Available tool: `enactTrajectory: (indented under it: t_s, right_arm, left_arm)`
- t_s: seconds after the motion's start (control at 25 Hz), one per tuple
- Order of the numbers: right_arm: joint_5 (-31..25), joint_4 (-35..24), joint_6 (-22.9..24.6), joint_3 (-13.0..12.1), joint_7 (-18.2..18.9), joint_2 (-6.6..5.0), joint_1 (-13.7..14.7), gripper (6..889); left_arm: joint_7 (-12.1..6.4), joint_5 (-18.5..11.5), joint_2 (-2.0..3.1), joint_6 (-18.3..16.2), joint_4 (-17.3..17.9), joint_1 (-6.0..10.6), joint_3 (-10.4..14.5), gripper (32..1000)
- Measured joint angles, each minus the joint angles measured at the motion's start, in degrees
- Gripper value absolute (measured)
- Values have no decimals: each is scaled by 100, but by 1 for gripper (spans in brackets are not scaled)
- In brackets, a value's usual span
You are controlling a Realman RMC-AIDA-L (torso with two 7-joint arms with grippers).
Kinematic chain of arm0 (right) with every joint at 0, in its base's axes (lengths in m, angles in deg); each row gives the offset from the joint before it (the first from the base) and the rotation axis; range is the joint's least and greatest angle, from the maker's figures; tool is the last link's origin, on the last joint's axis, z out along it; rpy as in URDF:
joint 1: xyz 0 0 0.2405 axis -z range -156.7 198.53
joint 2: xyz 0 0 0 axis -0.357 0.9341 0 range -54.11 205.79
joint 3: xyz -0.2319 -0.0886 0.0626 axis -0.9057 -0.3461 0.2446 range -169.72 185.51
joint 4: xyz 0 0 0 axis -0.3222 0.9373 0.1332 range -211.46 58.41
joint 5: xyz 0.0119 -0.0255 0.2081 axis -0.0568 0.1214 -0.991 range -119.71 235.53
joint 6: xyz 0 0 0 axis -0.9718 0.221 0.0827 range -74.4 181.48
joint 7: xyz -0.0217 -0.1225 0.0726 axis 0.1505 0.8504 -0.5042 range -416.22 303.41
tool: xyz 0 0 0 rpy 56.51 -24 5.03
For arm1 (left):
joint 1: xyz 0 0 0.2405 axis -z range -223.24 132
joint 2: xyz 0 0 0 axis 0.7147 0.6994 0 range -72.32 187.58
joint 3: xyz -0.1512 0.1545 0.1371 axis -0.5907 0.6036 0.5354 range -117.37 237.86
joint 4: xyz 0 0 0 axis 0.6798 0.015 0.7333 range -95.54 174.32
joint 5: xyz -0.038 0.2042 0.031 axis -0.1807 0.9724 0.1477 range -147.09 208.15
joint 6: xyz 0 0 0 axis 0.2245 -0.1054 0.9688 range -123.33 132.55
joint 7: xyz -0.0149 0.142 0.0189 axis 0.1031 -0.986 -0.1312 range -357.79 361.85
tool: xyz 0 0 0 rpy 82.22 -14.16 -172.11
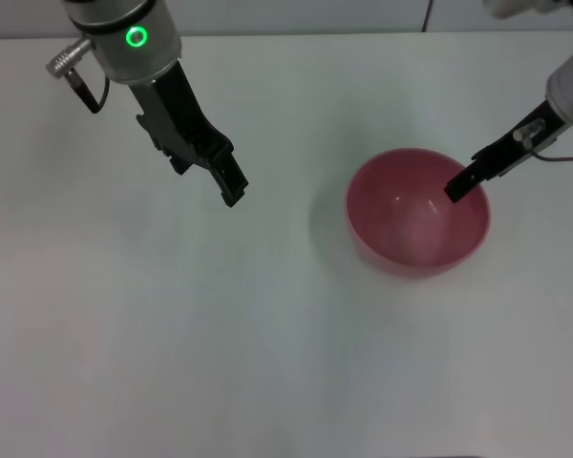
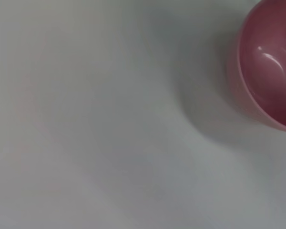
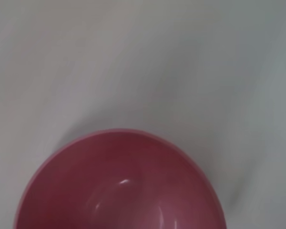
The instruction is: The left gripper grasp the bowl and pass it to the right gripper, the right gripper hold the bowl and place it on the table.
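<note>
The glossy pink-red bowl point(image 1: 411, 224) is upright, right of the table's point(image 1: 172, 363) middle, with a soft shadow on its left side. My right gripper point(image 1: 457, 184) reaches in from the right, crosses the bowl's far right rim and is open over it. In the right wrist view the bowl point(image 3: 119, 191) is close below; the left wrist view catches the bowl point(image 2: 271, 71) at one edge. My left gripper point(image 1: 231, 186), on the green-ringed arm, hangs above the table well to the left of the bowl and apart from it.
The white table surface surrounds the bowl on all sides, and its far edge point(image 1: 296, 36) runs along the top of the head view. A thin cable point(image 1: 563, 156) trails from the right arm.
</note>
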Motion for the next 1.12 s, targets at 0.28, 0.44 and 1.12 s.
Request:
enactTrajectory:
  t_s: [0.28,0.44,1.12]
  right_arm:
    - [12,-465,793,-25,-188,-91,-28,873]
    - [14,-691,1300,6,-339,-194,-52,872]
    - [-21,-941,2085,175,-639,-352,-273,868]
  left_arm:
    - [0,0,1,-16,0,-23,-4,861]
    - [2,0,0,-33,0,-32,14,861]
    - [61,21,0,-79,0,-53,-11,861]
